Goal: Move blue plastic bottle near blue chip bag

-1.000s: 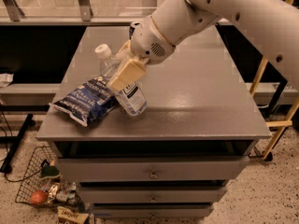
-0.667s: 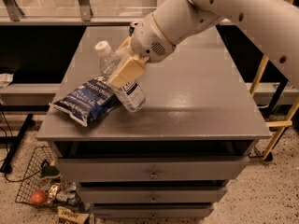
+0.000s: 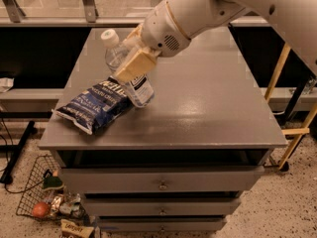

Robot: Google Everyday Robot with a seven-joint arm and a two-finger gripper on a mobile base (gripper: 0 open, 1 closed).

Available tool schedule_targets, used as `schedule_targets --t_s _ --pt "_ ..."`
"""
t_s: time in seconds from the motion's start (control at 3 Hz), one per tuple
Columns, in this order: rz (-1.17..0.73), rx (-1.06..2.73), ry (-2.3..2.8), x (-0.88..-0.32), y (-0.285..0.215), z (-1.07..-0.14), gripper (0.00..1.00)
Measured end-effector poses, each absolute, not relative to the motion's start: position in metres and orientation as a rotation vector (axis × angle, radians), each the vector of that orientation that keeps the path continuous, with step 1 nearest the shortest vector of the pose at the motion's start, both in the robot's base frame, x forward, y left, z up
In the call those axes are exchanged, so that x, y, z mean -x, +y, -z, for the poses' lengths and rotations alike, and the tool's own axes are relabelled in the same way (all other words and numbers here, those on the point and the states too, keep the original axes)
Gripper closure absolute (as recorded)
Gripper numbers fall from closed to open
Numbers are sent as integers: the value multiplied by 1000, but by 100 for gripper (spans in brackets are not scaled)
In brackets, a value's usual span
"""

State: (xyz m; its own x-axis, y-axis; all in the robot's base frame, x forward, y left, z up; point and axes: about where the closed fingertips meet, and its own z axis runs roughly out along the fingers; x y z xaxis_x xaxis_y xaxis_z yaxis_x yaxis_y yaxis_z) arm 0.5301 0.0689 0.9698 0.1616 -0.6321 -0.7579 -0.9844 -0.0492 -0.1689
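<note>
The blue plastic bottle is clear with a white cap at upper left and a white label. It is tilted, with its base off the grey tabletop. My gripper is shut on the bottle's middle, its cream-coloured finger across the front. The blue chip bag lies flat at the table's front left. The bottle's base is near the bag's right end.
The table is a grey drawer cabinet with handles at the front. A wire basket with items stands on the floor at lower left. A yellow stand is to the right. My white arm reaches in from the upper right.
The bottle and gripper have shifted slightly up, raising the bottle's base. The bag has not moved.
</note>
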Motion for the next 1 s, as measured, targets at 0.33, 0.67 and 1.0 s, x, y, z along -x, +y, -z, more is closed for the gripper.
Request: schedule_targets --t_s 0.33,0.67,1.0 --pt "-705 1689 1567 -532 66 -962 100" --pt "-741 1611 1629 -536 60 -954 100" --pt "-780 1548 1667 -540 59 -946 100"
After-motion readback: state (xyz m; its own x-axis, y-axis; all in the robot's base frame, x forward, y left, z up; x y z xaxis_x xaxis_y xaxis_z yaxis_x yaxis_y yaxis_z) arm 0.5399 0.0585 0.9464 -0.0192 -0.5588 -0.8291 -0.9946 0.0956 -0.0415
